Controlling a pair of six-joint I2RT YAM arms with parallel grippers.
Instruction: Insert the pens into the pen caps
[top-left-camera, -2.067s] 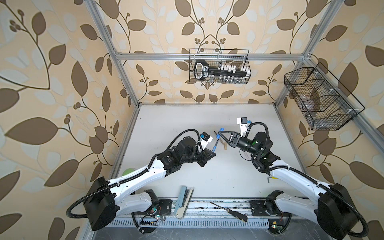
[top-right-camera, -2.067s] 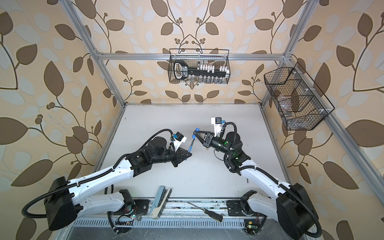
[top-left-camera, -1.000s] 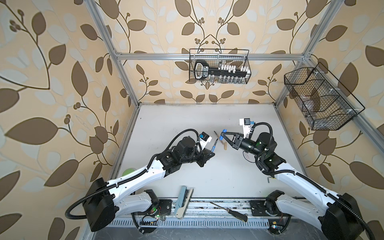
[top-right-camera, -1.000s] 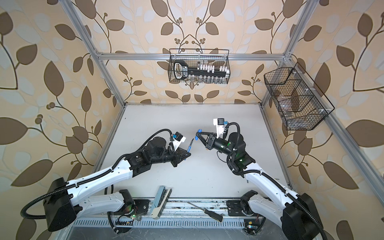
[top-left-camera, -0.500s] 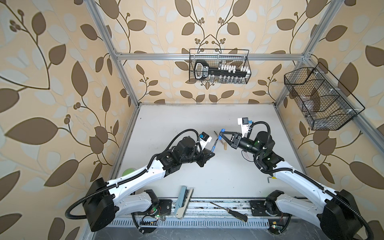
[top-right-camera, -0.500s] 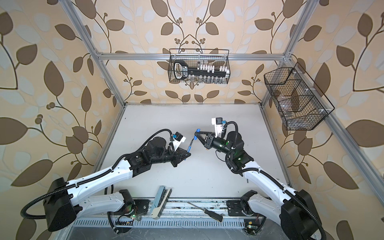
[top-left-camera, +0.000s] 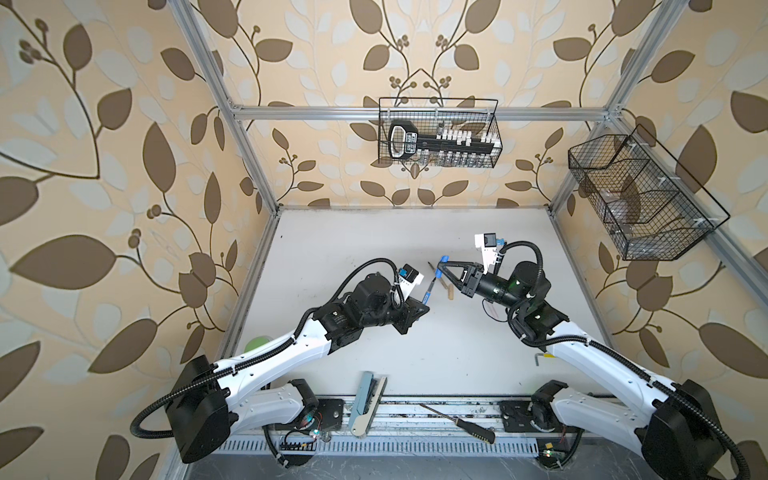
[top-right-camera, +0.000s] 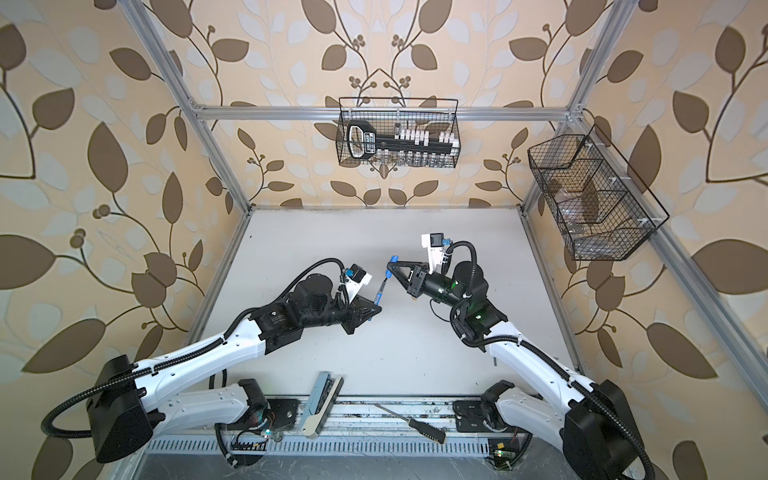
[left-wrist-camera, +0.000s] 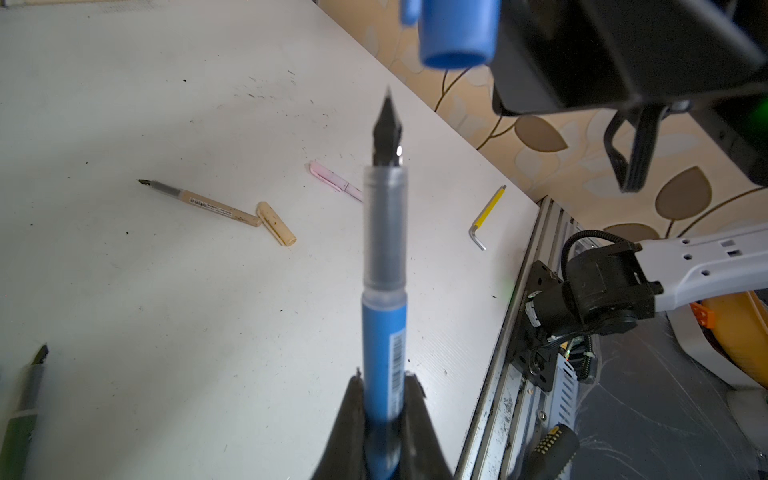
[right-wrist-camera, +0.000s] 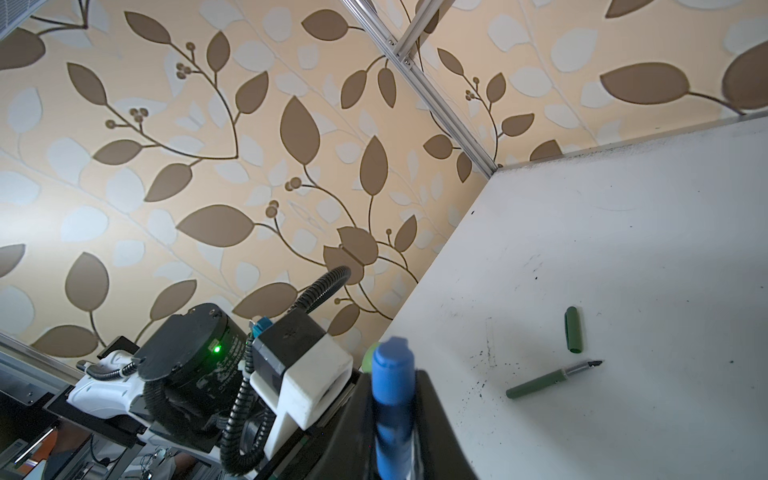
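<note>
Past the left pincer clamping the pen, the right pincer holding the cap has neared; pen's tail hidden.

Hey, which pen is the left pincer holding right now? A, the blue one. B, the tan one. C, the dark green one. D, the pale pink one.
A: the left pincer is closed around the blue pen at its barrel, while the tan pen and dark green pen lie on the table.
</note>
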